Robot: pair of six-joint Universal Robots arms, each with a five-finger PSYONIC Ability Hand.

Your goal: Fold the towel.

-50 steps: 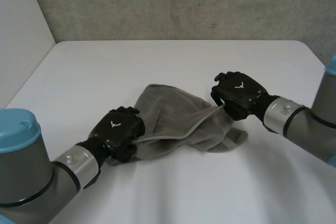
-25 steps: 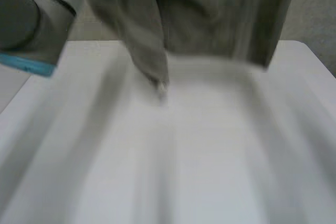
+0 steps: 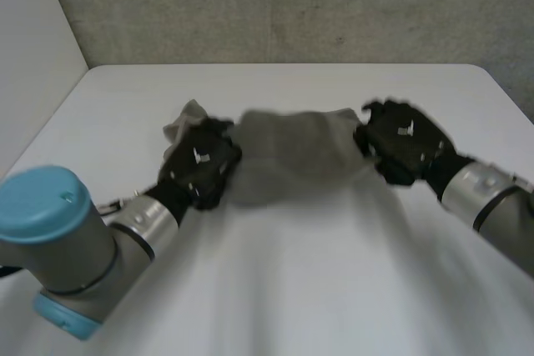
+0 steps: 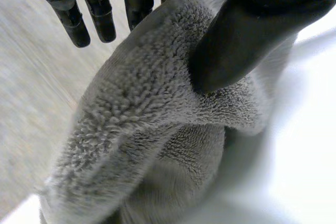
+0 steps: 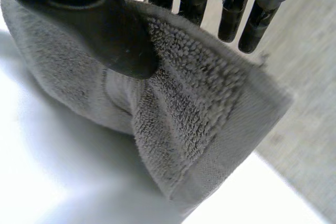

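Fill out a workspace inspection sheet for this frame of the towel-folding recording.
Surface: white table.
Job's things: grey towel, bunched, stretched between the two hands.
Clutter: nothing seen.
Hands: left hand pinches one end of the towel between thumb and fingers; right hand pinches the other end the same way.
Cables: a thin black cable at the left arm.
Surroundings: grey wall behind the table; white panel along the side by the left arm.

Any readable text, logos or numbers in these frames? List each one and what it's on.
No readable text in any view.
Back of left hand: a small white mark, too blurred to read as letters.
Back of right hand: a similar white mark, also too blurred.
Towel: no tag or print visible.
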